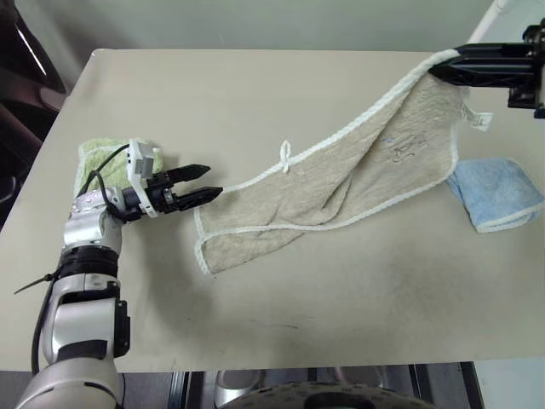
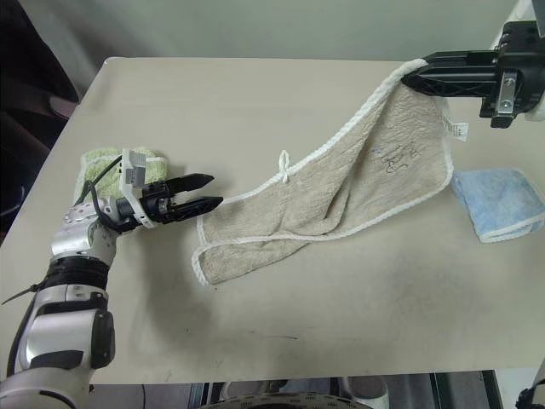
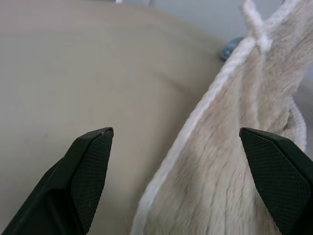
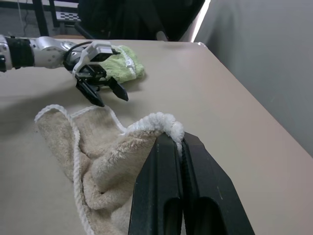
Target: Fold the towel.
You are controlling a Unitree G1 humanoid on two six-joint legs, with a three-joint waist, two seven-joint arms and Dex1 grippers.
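While the right gripper (image 2: 409,81) holds one corner of the towel (image 2: 341,192) up off the table (image 2: 255,94) at the far right, its jaws clamped together on the white edging, the head views show the cloth draping from there down to the table's middle, where its lower end lies crumpled. Just beside that end sits the left gripper (image 2: 209,192), jaws apart and level, pointing at the cloth; a light green towel (image 2: 102,162) lies behind it and a light blue towel (image 2: 498,200) lies at the right, under the raised edge. From the left wrist, both fingertips (image 3: 93,161) stand wide, with towel pile and white edging between them. From the right wrist, the black jaws pinch the bunched hem, the rest hanging below
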